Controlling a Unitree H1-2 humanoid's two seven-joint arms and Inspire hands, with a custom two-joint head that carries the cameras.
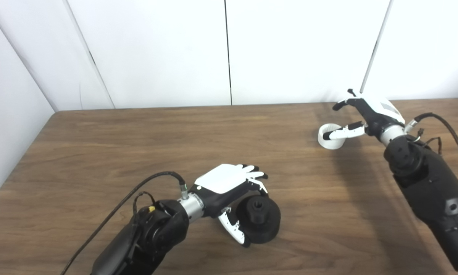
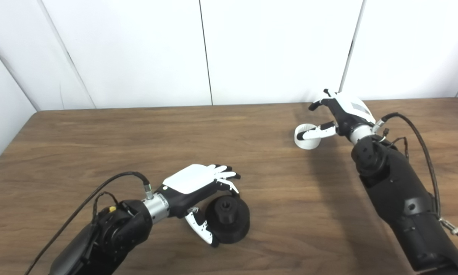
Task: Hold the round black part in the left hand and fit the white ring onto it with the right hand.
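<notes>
My left hand [image 1: 229,189] sits low at about six o'clock on the table, palm down, its fingers [image 1: 256,172] curled over the far side of the round black part [image 1: 260,218] and my thumb [image 1: 233,228] pressed against its near left edge, so I grip it from both sides. The part lies flat on its base on the wood, its raised central hub facing the camera.

My right hand [image 2: 337,112] is well apart from it, out at about two o'clock near the back of the table. One of its fingers [image 2: 316,132] hovers above the white ring [image 2: 307,136], not touching it, while the others are spread and lifted above. The ring is not pinched and merely rests under that finger; it sits at the table's surface, casting a shadow just beside it.

The table [image 1: 118,145] is dark brown wood grain with a rounded back left corner. Behind it rise plain white wall panels [image 1: 156,49] split by thin dark vertical seams. Black cables [image 1: 110,214] loop from both my wrists.
</notes>
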